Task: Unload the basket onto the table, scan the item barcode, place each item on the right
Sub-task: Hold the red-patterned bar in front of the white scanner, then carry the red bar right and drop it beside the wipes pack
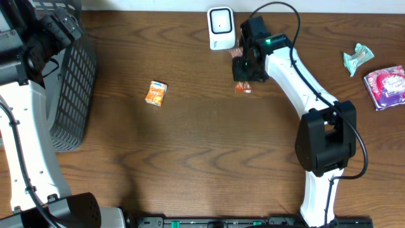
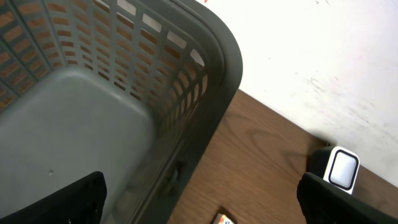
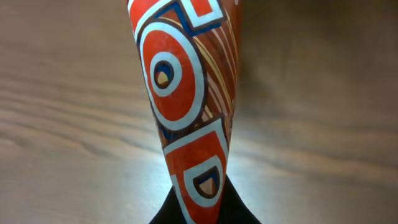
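The right fingers [image 3: 236, 214] were clamped on the middle of a red patterned packet [image 3: 186, 112] jutting ahead of them near the white scanner [image 1: 220, 28], a thin hold that might let it twist and hide its barcode, while the left fingers [image 2: 74, 202] stood apart above a basket [image 2: 211, 81].

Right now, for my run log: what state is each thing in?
Left end effector: open, above basket.
Right end effector: shut on red packet.
Red packet: held, near scanner.
Scanner: standing.
Basket: empty as far as seen.
Orange packet: lying flat, untouched.
Green packet: crumpled, lying loose.
Pink packet: lying loose.
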### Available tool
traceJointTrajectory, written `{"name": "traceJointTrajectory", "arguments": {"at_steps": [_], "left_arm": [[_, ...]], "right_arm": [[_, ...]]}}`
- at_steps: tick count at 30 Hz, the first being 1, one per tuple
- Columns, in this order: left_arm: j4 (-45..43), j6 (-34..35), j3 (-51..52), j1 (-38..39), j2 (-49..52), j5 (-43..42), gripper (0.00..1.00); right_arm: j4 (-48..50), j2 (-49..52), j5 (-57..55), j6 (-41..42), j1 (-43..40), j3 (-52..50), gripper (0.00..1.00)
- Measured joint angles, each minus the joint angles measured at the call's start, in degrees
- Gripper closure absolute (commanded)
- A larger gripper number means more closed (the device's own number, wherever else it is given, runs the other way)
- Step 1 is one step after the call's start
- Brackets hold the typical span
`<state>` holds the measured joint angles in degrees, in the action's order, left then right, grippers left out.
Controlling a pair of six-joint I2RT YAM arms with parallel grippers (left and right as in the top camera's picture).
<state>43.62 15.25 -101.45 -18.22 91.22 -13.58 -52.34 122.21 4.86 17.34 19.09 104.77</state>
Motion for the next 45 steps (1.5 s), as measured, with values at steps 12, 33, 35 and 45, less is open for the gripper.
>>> {"name": "traceJointTrajectory", "arguments": {"at_steps": [12,33,35,45], "left_arm": [[0.0,0.0,0.0,0.0,0.0,0.0,0.02],[-0.02,0.0,0.0,0.0,0.0,0.0,0.02],[0.0,0.02,0.0,0.0,0.0,0.0,0.02],[0.0,0.02,0.0,0.0,0.0,0.0,0.02]], "right_arm": [[32.48,0.2,-1.6,-1.79,0.11,2.27,0.99],[42.62,9.9,-3.41,0.42,-1.49,0.92,0.99],[40.79,8.37,-5.09,0.39,-3.13,0.92,0.99],[21.29,-1.4,-21.22,-0.63,-22.29,1.53,0.97]]}}
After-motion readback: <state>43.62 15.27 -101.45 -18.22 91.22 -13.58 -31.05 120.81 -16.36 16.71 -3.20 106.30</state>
